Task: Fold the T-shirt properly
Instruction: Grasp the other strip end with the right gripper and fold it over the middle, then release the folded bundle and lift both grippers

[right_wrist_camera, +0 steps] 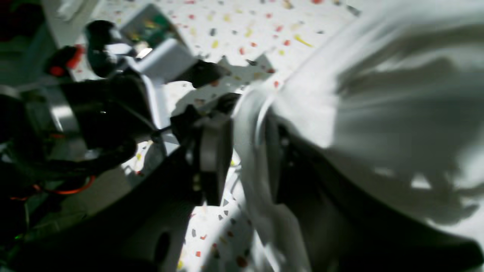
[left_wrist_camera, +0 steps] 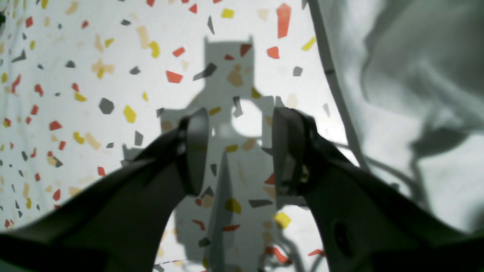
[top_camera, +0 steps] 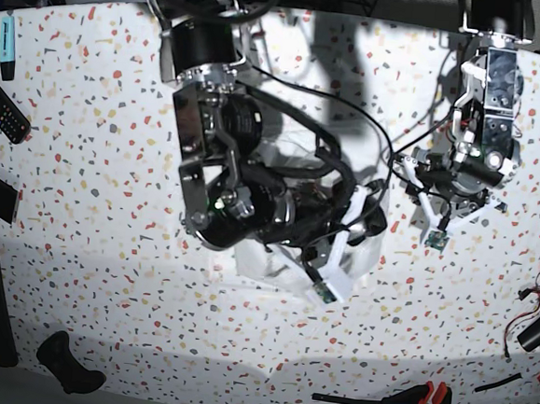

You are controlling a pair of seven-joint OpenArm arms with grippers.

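Fingers of the right arm are parted, with a fold of the T-shirt draped between them, bunched on the counter. Left fingers are spread and empty, just beside the T-shirt's edge, above the counter.

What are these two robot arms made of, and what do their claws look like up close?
Both arms are chunky black motor housings joined by silver brackets, with loose black cables looping alongside. The left gripper has two dark, matte fingers ending in flat rounded pads. The right gripper looks the same: black fingers, grey-faced pads, with a black cable near its wrist.
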